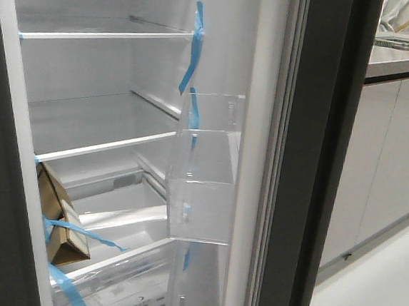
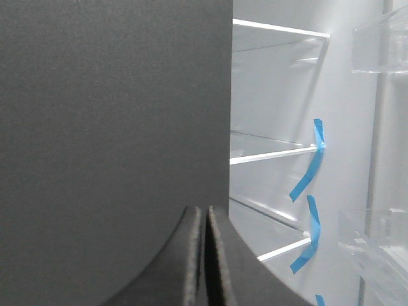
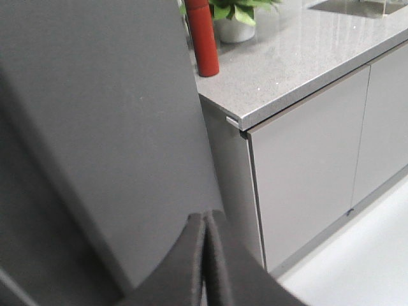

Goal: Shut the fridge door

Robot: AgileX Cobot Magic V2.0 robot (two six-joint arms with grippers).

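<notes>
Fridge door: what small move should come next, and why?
Probably press the shut right claw against the tall matte dark-grey fridge door and start swinging it closed. The door stands wide open, its clear plastic bin and the white glass-shelved interior exposed.

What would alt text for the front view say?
An open fridge: the fridge door stands edge-on at right, a clear plastic bin on its white lining. Blue tape strips hang by empty shelves; a cardboard box sits lower left.
</notes>
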